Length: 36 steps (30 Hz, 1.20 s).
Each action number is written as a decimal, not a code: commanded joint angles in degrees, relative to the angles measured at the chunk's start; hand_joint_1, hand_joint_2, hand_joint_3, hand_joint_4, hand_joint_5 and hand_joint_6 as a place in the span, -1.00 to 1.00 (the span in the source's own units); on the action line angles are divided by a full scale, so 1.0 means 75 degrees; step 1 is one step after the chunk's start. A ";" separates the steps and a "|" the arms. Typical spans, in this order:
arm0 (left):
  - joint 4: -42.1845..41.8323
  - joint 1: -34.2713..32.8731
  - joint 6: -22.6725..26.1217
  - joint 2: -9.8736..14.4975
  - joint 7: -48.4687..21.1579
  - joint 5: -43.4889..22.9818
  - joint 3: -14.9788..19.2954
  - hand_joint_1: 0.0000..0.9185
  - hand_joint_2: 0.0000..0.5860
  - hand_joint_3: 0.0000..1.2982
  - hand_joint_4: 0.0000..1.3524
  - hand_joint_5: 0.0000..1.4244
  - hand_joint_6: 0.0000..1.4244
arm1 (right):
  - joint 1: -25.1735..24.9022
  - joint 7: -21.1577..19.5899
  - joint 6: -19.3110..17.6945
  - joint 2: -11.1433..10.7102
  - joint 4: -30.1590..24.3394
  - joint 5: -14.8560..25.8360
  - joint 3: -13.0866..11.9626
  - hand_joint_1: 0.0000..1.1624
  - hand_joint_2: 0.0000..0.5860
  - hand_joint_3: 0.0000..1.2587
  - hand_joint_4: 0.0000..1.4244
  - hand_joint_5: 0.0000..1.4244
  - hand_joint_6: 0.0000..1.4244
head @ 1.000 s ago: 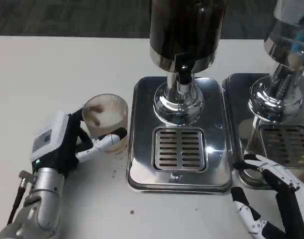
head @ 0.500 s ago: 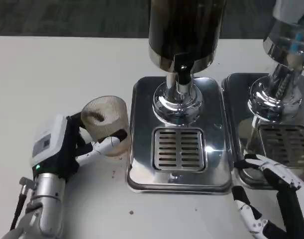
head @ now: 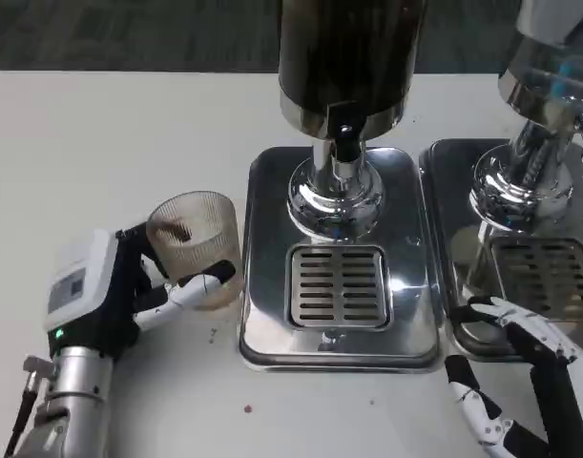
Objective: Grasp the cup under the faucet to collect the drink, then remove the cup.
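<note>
Left hand point(head: 129, 291) wraps cup point(head: 195, 246), tilted, just off tray's point(head: 262, 324) left edge, likely lining up for grate point(head: 340, 286) under faucet point(head: 341, 157); right hand point(head: 520, 382) waits at table's near edge, fingers spread, empty.

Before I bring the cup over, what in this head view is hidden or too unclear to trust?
- Ribbed translucent plastic cup: the left hand wraps it, hiding its base; whether it holds liquid is unclear.
- Dark cylindrical dispenser tank: cut off by the top edge.
- Second chrome dispenser: cut off by the right edge.
- Right hand: cut off by the bottom edge, with fingers spread near the steel drip tray.
</note>
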 commanded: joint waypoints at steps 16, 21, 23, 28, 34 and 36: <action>-0.1441 0.0602 -0.0543 0.0505 0.0849 0.0766 0.0107 -0.49 -0.51 0.00 0.16 0.51 0.80 | -0.0104 0.0040 -0.0165 0.0021 0.0098 0.0145 0.0041 -0.27 0.41 -0.31 -0.59 -0.60 -0.49; -0.2034 0.0736 -0.0629 0.0602 0.0844 0.0952 0.0095 -0.49 -0.51 0.00 0.16 0.51 0.80 | -0.0006 0.0002 -0.0171 0.0048 0.0060 0.0136 0.0037 -0.27 0.41 -0.31 -0.59 -0.60 -0.49; -0.2216 0.0741 -0.0697 0.0619 0.0777 0.1067 0.0040 -0.49 -0.51 0.00 0.16 0.51 0.80 | 0.0010 -0.0011 -0.0182 0.0058 0.0069 0.0142 0.0032 -0.27 0.41 -0.31 -0.59 -0.60 -0.49; -0.2342 0.0645 -0.0755 0.0531 0.0505 0.1216 -0.0099 -0.49 -0.51 0.00 0.16 0.51 0.80 | 0.0037 -0.0042 -0.0194 0.0098 0.0070 0.0129 0.0049 -0.27 0.41 -0.31 -0.59 -0.60 -0.49; -0.2108 0.0366 -0.0689 0.0237 0.0161 0.1351 -0.0295 -0.49 -0.51 0.00 0.16 0.51 0.80 | 0.0085 -0.0065 -0.0173 0.0164 0.0044 0.0111 0.0075 -0.27 0.41 -0.31 -0.59 -0.60 -0.49; -0.1950 0.0238 -0.0655 0.0118 0.0080 0.1388 -0.0397 -0.49 -0.51 0.01 0.16 0.52 0.80 | 0.0137 -0.0080 -0.0168 0.0191 0.0004 0.0092 0.0082 -0.27 0.41 -0.31 -0.59 -0.60 -0.49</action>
